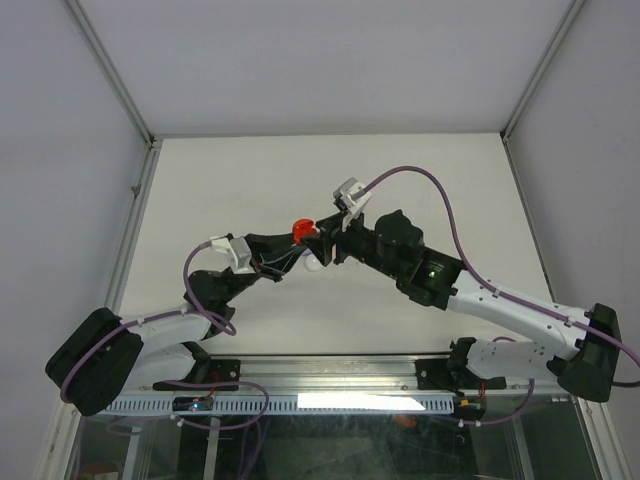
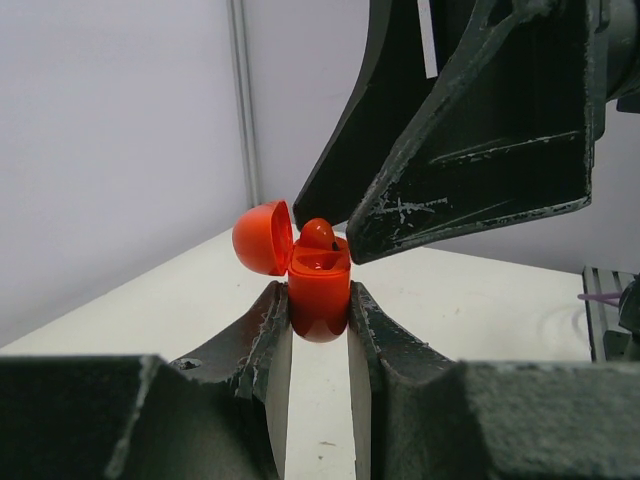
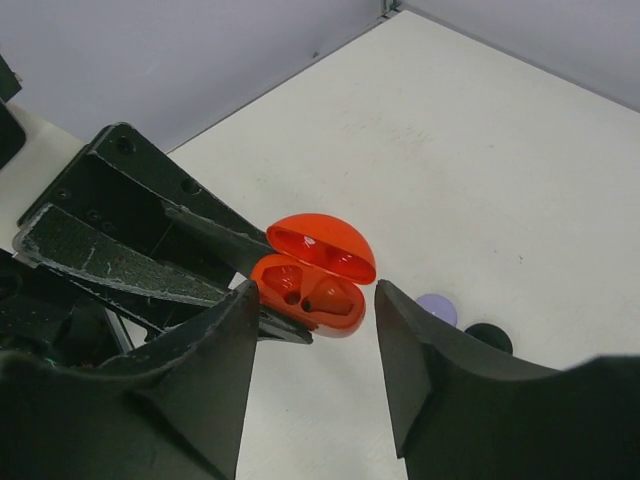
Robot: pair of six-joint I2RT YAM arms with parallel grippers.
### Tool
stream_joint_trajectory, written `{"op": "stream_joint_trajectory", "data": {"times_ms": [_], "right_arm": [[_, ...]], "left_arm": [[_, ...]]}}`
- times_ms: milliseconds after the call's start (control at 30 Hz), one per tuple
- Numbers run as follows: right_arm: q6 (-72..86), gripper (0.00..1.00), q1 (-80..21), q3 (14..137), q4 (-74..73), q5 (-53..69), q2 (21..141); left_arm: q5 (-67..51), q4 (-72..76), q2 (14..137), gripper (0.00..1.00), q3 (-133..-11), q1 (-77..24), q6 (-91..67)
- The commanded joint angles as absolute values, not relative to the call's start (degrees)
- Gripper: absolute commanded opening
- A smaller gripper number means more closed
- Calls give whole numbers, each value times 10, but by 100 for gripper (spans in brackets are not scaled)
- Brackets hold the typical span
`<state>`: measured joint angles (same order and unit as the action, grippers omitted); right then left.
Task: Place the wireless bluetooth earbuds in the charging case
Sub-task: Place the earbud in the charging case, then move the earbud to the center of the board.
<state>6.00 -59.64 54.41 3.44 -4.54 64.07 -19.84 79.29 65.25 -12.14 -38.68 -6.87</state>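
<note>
L pincer (image 2: 318, 322) grasping open red charging case (image 3: 310, 290) above counter (image 1: 250, 180); R pincer (image 3: 315, 300) released just over it, red earbud (image 2: 318, 233) sitting in case.

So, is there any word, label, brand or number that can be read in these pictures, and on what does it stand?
None can be read.
The red charging case and its open lid carry no print.
A small blue part low in the top view is too small to read.
</note>
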Motion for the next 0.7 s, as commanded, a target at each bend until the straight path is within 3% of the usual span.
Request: {"op": "stream_joint_trajectory", "data": {"times_ms": [0,233,667], "right_arm": [[55,54,-597,574,21,-90,623],[27,66,-583,615,-76,-179,638],[87,68,-368,622,-183,-120,739]], "left_arm": [[-163,836,643,0,-100,-392,-77],[-103,737,605,0,-73,-392,-93],[-59,568,490,0,-58,-392,-121]]}}
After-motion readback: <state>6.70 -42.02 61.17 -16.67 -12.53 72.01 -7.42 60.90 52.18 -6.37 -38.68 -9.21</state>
